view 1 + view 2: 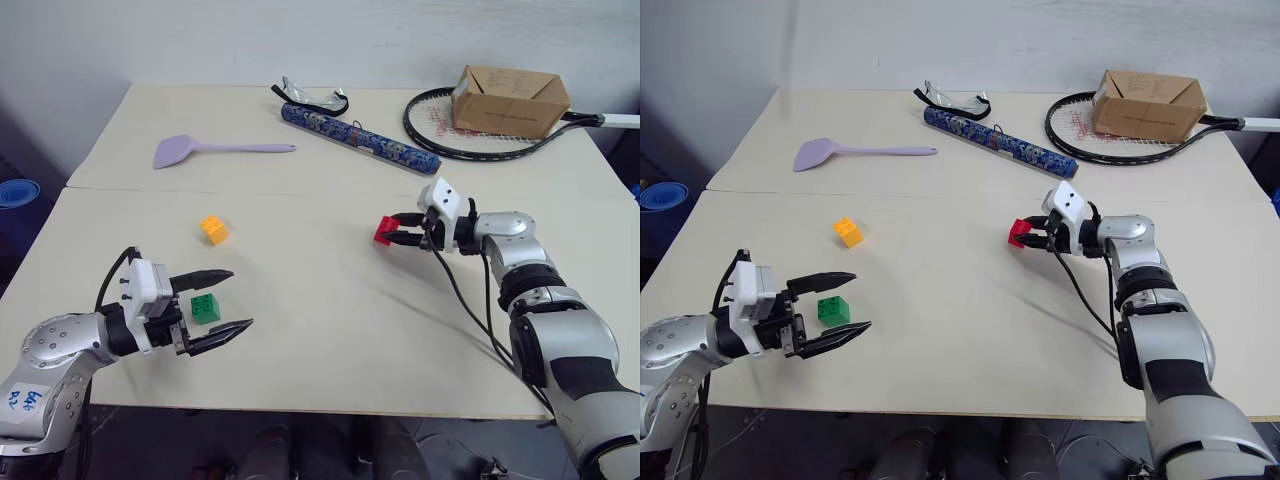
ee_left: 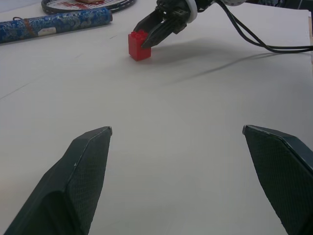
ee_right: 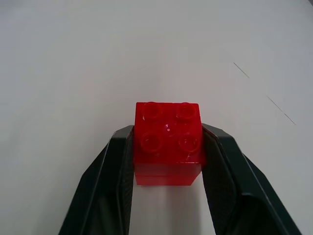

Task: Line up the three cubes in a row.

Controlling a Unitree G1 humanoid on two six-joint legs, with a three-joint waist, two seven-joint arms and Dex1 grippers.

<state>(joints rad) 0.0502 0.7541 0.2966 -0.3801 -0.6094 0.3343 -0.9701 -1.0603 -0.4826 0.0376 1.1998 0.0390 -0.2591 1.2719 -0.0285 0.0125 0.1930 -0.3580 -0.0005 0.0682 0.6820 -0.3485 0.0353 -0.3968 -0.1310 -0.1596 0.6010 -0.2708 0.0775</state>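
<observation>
Just above the cream table, right of centre, is the red cube (image 1: 384, 231), and my right gripper (image 1: 396, 229) is shut on it. Its two black fingers (image 3: 117, 166) press the cube's (image 3: 167, 142) sides in the right wrist view. The orange-yellow cube (image 1: 214, 230) rests left of centre. Nearer the front left lies the green cube (image 1: 206, 308), between the spread fingers of my open left gripper (image 1: 226, 300), which hovers there without touching it. The left wrist view looks across the table at the red cube (image 2: 139, 45) held by the other gripper.
At the back lie a purple spatula (image 1: 215, 150), a blue patterned tube (image 1: 358, 131), folded glasses (image 1: 312, 96), and a racket (image 1: 480, 135) with a brown cardboard box (image 1: 509, 98) on it. A seam (image 1: 250, 190) joins two tabletops. The table's front edge runs close under my left arm.
</observation>
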